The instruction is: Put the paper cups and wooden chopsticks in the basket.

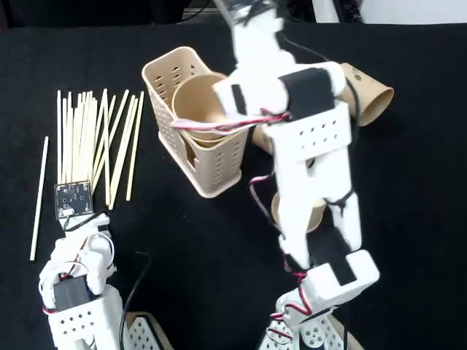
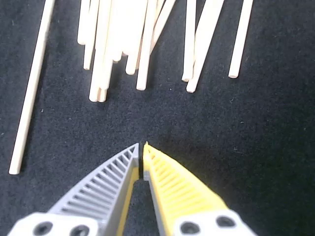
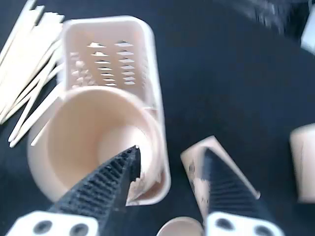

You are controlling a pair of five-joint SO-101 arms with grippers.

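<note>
Black table [image 1: 408,219], chopsticks [image 1: 91,138] spread flat, basket [image 1: 219,164] upright, paper cup [image 1: 197,98] inside

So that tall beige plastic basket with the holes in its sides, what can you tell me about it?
The tall beige plastic basket is a rectangular tub with rounded corners and rows of small slots in its walls. It stands on its base on the black table, beside the spread of pale wooden chopsticks. A tan paper cup sits mouth-up inside, filling most of the opening. The open right gripper hangs over it, one black finger above the cup's mouth.
</note>
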